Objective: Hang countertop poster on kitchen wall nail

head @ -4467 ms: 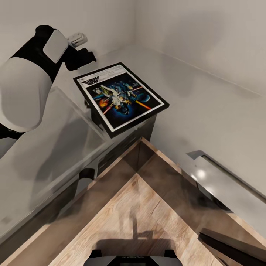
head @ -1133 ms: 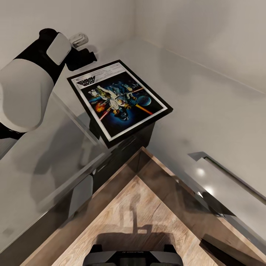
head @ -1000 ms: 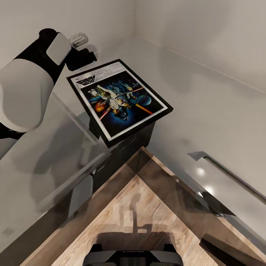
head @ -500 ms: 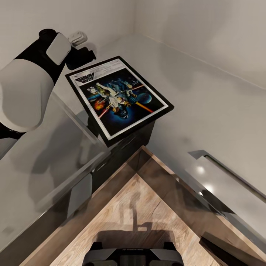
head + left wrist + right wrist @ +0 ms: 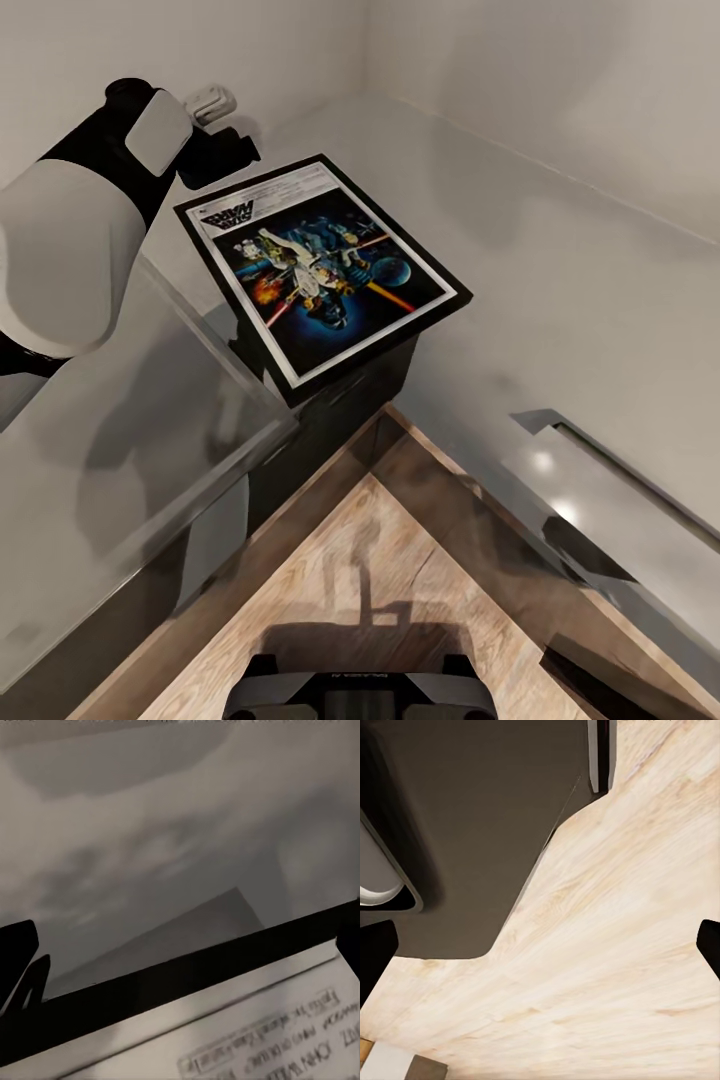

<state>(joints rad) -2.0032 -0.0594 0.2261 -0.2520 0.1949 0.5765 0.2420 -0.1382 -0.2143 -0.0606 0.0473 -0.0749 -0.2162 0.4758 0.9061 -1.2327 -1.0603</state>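
Poster (image 5: 320,264) shifted slightly, left fingers (image 5: 222,155) at its title end

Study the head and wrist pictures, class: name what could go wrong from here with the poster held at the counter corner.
1. The left gripper meets the poster only at its title end, so the long frame might swing or slip.
2. Its near corner juts past the kitchen countertop over the wooden floor; a drop could send it down there.
3. Lifting it tilted might knock the frame against the worktop edge.
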